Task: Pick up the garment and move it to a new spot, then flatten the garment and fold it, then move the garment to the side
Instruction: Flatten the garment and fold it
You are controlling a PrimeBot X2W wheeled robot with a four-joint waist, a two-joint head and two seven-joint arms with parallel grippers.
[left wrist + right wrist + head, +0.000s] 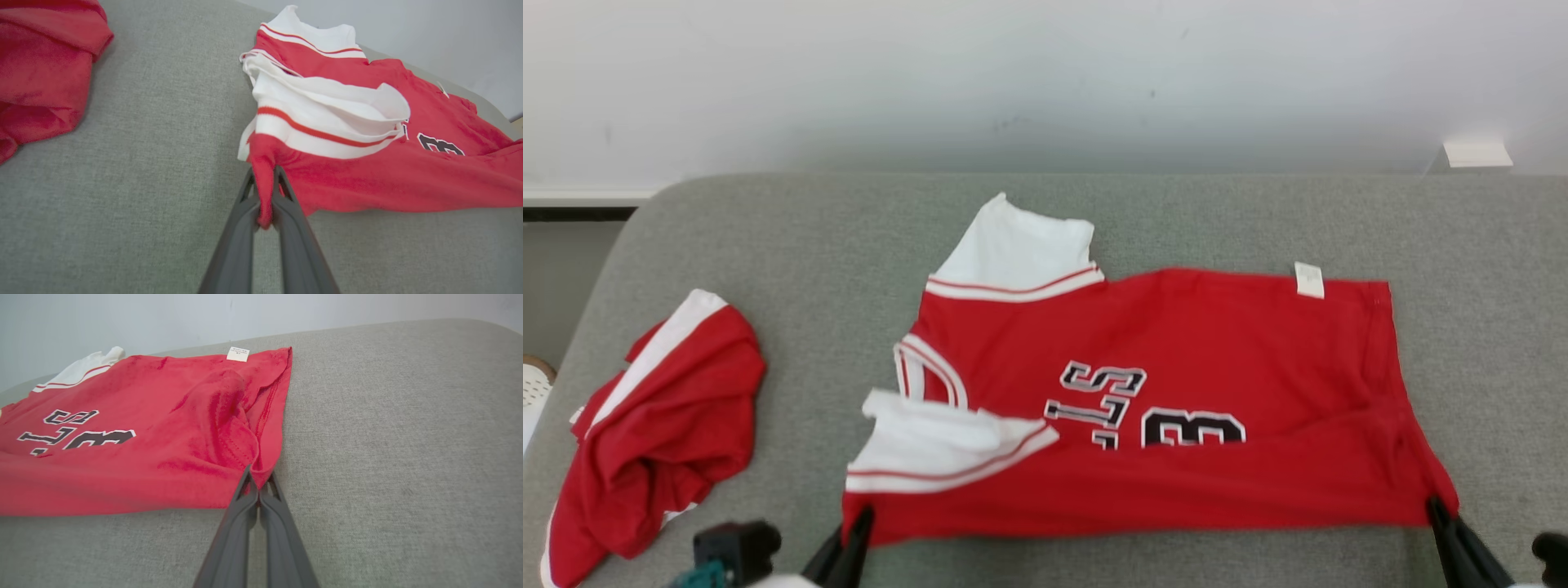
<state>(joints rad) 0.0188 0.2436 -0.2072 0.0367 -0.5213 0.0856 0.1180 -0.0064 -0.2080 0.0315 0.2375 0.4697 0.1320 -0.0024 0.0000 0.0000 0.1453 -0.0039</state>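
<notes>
Left claw [859, 523] is seen at 7 o'clock in the head view. It is shut tight on the near left corner of the garment [1176, 343]. In the left wrist view, a small fold of red cloth is pinched between its two dark fingers [239, 232].

Right claw [1436, 510] is seen at 5 o'clock in the head view. It is shut on the near right corner of the same garment, and the hem is bunched up at its tips.

The garment is a red shirt, and it is spread out on the grey table [1217, 220] in the middle of the head view. Its neck end is turned to 9 o'clock and its hem to 3 o'clock. The near edge is stretched between the two claws. Black and white letters [1104, 392] are printed on the red cloth, and their lower part is hidden by a fold at 6 o'clock.

One white sleeve [1021, 245] is laid out at 11 o'clock. The other white sleeve [939, 445] is folded onto the red cloth at 8 o'clock. A small white tag [1309, 279] is seen on the far edge at 1 o'clock.

A second red and white shirt [662, 425] is crumpled on the table at 8 o'clock, well apart from the garment. A pale wall [1045, 82] is seen behind the table at 12 o'clock.
</notes>
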